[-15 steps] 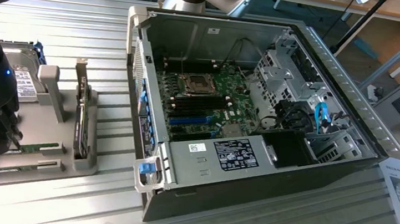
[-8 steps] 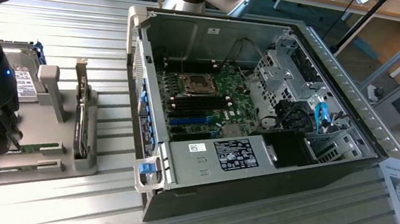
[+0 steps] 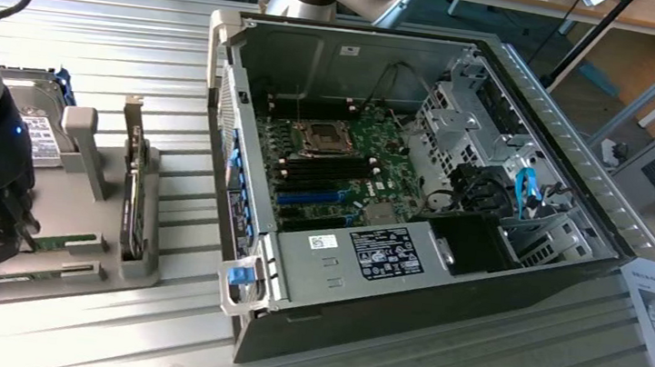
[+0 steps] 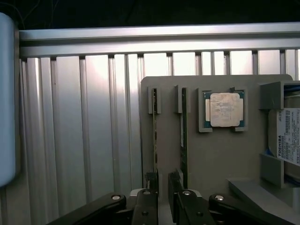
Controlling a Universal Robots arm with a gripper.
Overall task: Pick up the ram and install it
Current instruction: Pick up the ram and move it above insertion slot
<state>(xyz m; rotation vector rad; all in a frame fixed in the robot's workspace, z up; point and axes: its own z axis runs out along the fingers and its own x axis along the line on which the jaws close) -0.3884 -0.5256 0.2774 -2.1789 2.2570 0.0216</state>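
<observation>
Fingers [image 4: 146, 206] stand a narrow way apart with nothing clearly gripped; gripper [image 4: 162, 180] hangs low over a grey holder [image 4: 211, 164] at the exterior view's left; ram [image 4: 155, 131] stands on edge in the holder, its end just beside one fingertip, touching or not I cannot tell; a second stick [image 4: 183, 136] stands beside it; likely step: the pick-up, nothing installed yet; a clean grasp calls for straddling one thin stick squarely; the open case [image 3: 512, 285] sits well apart.

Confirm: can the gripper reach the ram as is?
Likely yes: gripper is open at the ram's end, nothing between them. A second stick stands close beside it.
</observation>
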